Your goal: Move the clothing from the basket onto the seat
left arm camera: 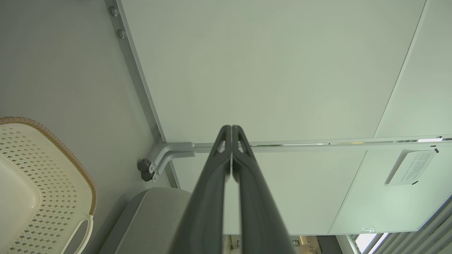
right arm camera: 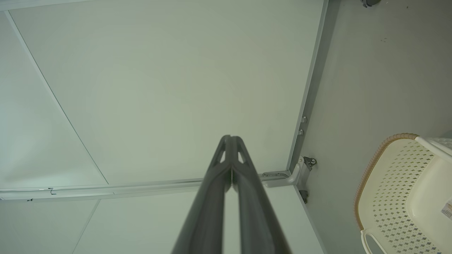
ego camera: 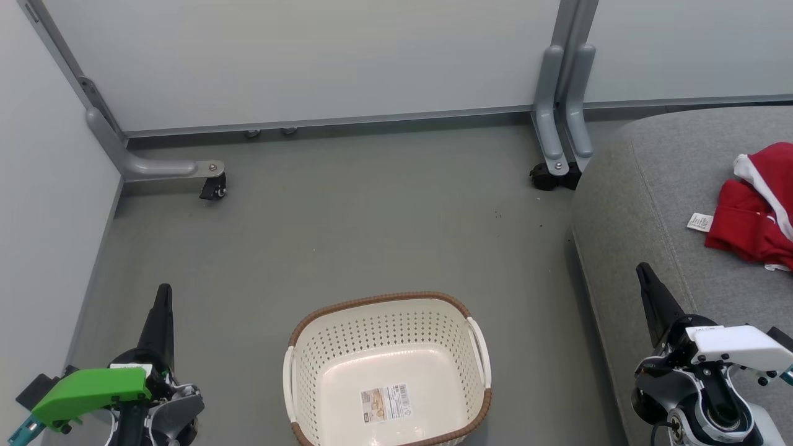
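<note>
Your red-and-white clothing [ego camera: 753, 226] lies crumpled on the grey seat [ego camera: 644, 204], none in the basket [ego camera: 384, 300]; with left gripper [ego camera: 164, 291] and right gripper [ego camera: 642, 269] pressed together on nothing, you'd best pinch a bunched fold of this light, limp fabric.

Red-and-white clothing [ego camera: 753, 217], grey seat [ego camera: 644, 204], cream perforated brown-rimmed basket [ego camera: 322, 347].

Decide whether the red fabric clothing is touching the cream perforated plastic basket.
Apart. The head view shows the red fabric clothing lying on the grey woven seat, with grey floor showing between that seat and the cream perforated basket.
</note>
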Controlling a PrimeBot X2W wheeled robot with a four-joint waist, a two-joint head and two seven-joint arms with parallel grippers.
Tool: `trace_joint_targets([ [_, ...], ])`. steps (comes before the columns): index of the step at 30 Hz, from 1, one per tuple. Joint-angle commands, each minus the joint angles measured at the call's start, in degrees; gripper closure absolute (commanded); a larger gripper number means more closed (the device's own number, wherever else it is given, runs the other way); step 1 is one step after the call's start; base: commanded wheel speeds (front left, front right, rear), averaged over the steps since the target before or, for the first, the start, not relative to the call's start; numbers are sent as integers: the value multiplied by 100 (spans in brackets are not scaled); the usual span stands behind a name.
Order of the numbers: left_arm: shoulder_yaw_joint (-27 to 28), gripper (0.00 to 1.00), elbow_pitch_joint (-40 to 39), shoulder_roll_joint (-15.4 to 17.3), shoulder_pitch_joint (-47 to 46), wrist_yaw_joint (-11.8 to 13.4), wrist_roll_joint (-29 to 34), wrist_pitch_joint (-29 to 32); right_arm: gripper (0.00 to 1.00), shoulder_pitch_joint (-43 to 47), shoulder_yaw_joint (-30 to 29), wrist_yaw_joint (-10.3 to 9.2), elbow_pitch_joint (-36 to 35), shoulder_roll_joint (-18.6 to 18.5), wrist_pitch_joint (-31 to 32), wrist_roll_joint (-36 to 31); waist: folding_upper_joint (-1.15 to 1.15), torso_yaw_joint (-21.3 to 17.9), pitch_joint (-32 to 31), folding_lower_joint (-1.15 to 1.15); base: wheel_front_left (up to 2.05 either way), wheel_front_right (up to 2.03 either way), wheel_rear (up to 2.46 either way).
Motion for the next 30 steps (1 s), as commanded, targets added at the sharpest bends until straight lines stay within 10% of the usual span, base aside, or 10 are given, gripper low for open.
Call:
trace_joint_targets([
  [1,11,100,-13,-2,-62,-36,-14,20,100,-47,-19,2,13,6,17,-31,0,0,0,0,0,0,0],
  [30,10,100,-13,-2,-62,-37,-14,20,100,-51,-61,2,14,31,52,-62,0,0,0,0,0,0,0],
])
